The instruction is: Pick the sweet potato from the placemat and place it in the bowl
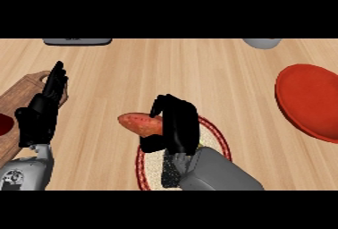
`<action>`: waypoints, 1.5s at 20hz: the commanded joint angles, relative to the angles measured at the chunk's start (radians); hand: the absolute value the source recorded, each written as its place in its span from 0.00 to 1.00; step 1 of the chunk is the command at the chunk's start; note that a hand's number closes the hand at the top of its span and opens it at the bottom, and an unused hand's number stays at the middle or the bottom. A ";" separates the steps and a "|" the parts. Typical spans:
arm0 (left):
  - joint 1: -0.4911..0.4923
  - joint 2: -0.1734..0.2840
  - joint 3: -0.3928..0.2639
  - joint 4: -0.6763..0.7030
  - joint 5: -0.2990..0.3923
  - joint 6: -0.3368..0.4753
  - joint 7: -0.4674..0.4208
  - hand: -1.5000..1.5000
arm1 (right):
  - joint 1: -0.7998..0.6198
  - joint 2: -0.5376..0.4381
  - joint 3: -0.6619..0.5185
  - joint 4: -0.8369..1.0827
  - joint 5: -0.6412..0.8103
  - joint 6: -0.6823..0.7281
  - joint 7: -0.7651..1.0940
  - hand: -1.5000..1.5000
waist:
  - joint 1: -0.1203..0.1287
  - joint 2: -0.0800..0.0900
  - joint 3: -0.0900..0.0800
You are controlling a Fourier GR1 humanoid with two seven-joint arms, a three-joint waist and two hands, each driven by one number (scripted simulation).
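An orange-red sweet potato (137,124) shows at the left edge of a round woven placemat (151,169) with a dark red rim, its left end sticking out past the mat. My right hand (177,125) is over it, fingers curled across its right half and thumb under it, hiding that part. The red bowl (310,102) stands at the right edge of the counter, well apart from the hand. My left hand (41,114) rests open at the left, fingers up.
A wooden cutting board (19,96) lies at the left behind my left hand, with a dark red thing (3,123) on it at the view's edge. Two grey objects (77,41) (262,42) sit at the far edge. Bare wood lies between placemat and bowl.
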 commanded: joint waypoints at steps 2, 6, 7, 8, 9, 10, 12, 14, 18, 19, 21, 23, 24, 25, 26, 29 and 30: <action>-0.004 -0.017 -0.009 -0.019 -0.015 0.018 0.038 0.50 | 0.022 -0.012 -0.040 -0.174 0.197 -0.007 0.208 1.00 | -0.021 -0.004 0.000; -0.018 0.009 0.020 -0.002 -0.002 0.001 0.012 0.50 | 0.059 -0.115 -0.169 -0.203 0.241 0.051 0.175 1.00 | -0.016 0.002 0.000; -0.020 -0.001 0.003 -0.032 -0.006 0.001 0.051 0.50 | 0.101 -0.122 -0.202 -0.213 0.218 0.009 0.141 1.00 | -0.012 0.003 0.001; -0.009 0.003 0.019 0.006 0.000 -0.001 0.004 0.50 | 0.129 -0.139 -0.200 -0.281 0.261 0.021 0.162 1.00 | -0.017 0.002 0.000; 0.047 -0.004 -0.007 -0.026 -0.016 -0.005 -0.029 0.50 | 0.119 -0.137 -0.238 -0.280 0.269 0.016 0.157 1.00 | -0.009 0.002 0.000; 0.028 -0.033 -0.017 0.003 -0.027 0.021 -0.012 0.50 | 0.177 -0.183 -0.275 -0.306 0.215 0.006 0.101 1.00 | -0.014 0.005 0.001; -0.014 -0.012 0.013 0.030 -0.007 0.002 -0.018 0.50 | 0.215 -0.184 -0.304 -0.332 0.227 -0.019 0.064 1.00 | -0.009 0.006 0.000; 0.042 -0.010 0.000 -0.069 0.009 -0.018 0.023 0.50 | 0.223 -0.252 -0.418 -0.334 0.143 -0.039 -0.012 1.00 | -0.001 0.005 0.001; 0.008 -0.005 0.015 -0.028 0.009 -0.022 0.006 0.50 | 0.224 -0.307 -0.560 -0.271 0.053 -0.077 -0.133 1.00 | 0.002 0.008 0.001; 0.005 0.002 0.034 -0.036 0.029 -0.030 0.014 0.50 | 0.274 -0.337 -0.584 -0.289 0.029 -0.089 -0.169 1.00 | 0.000 0.007 0.001; -0.023 -0.014 0.012 -0.067 0.004 -0.011 0.077 0.50 | 0.259 -0.362 -0.657 -0.188 -0.066 -0.113 -0.277 1.00 | 0.004 0.008 0.001; -0.018 -0.022 -0.001 -0.004 -0.037 0.009 0.013 0.50 | 0.344 -0.371 -0.692 -0.173 -0.141 -0.182 -0.408 1.00 | -0.001 0.010 0.002; -0.028 -0.022 0.015 0.017 -0.006 -0.007 0.003 0.50 | 0.336 -0.441 -0.730 -0.170 -0.115 -0.140 -0.402 1.00 | -0.005 0.010 0.001; 0.001 -0.049 -0.010 0.033 -0.022 0.006 -0.056 0.50 | 0.292 -0.406 -0.722 -0.077 -0.047 -0.177 -0.394 1.00 | 0.004 0.011 0.001; -0.044 0.007 0.026 -0.008 0.017 -0.045 0.036 0.50 | 0.231 -0.470 -0.777 0.004 -0.113 -0.143 -0.456 1.00 | 0.013 0.013 0.002; -0.062 -0.031 0.000 0.049 -0.040 0.008 -0.015 0.50 | 0.228 -0.506 -0.818 0.110 -0.116 -0.146 -0.529 1.00 | 0.009 0.012 0.001; -0.032 -0.020 -0.002 0.003 -0.033 -0.007 0.015 0.50 | 0.223 -0.527 -0.835 0.194 -0.115 -0.170 -0.587 1.00 | 0.020 0.014 0.002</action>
